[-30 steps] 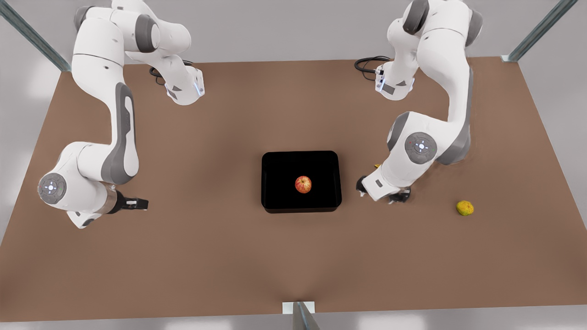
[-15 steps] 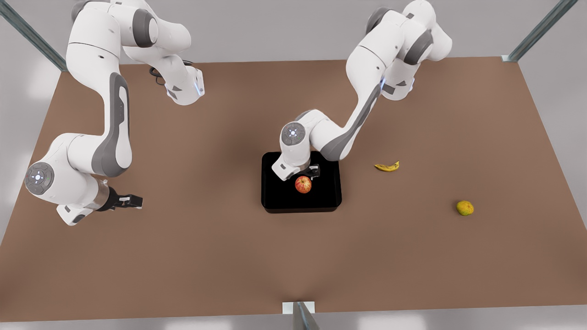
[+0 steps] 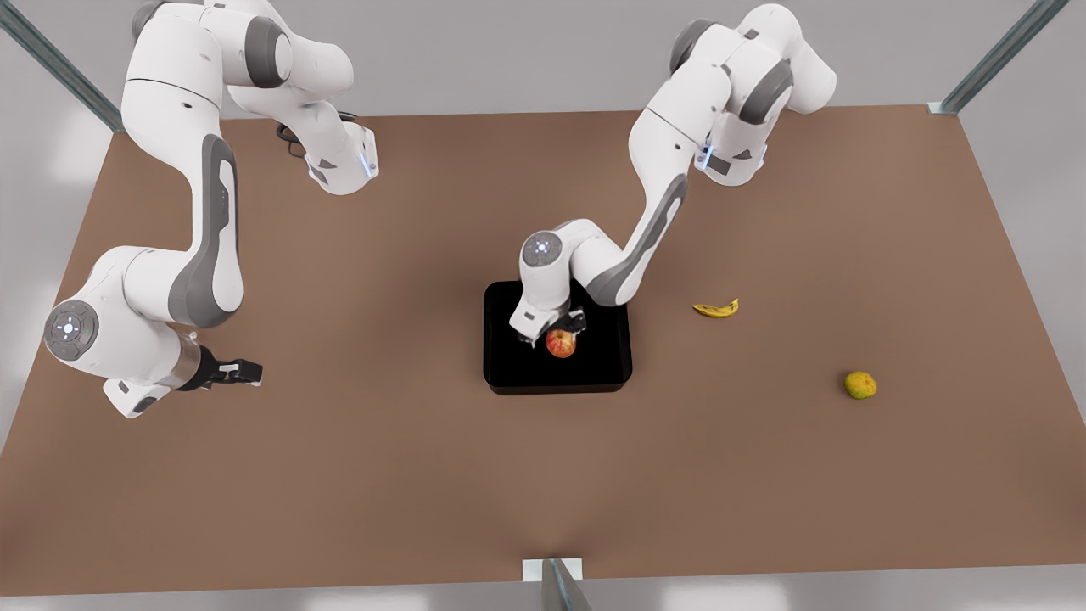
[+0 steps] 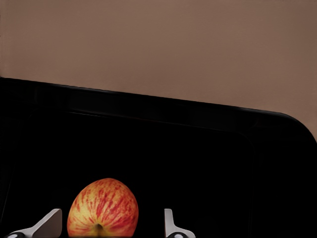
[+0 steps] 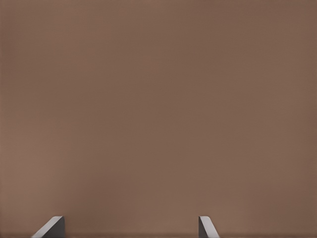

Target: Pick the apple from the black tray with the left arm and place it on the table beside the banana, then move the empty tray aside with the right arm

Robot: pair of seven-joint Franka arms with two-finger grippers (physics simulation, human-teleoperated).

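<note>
At tray centre, the left gripper (image 3: 553,333) is lowered over the apple (image 3: 561,343), fingers (image 4: 49,224) apart on either side of the fruit with gaps showing, not clamped. The apple rests on the tray (image 3: 501,373) floor. The banana (image 3: 715,309) lies on the table (image 3: 543,475) at 3 o'clock from the tray, well apart. The right gripper (image 3: 240,371) waits at 9 o'clock above bare table, fingers (image 5: 52,226) apart

The tray (image 3: 509,373) looks glossy black plastic; the counter (image 3: 382,475) is matt brown; the apple (image 3: 561,344) has smooth, streaked skin.
</note>
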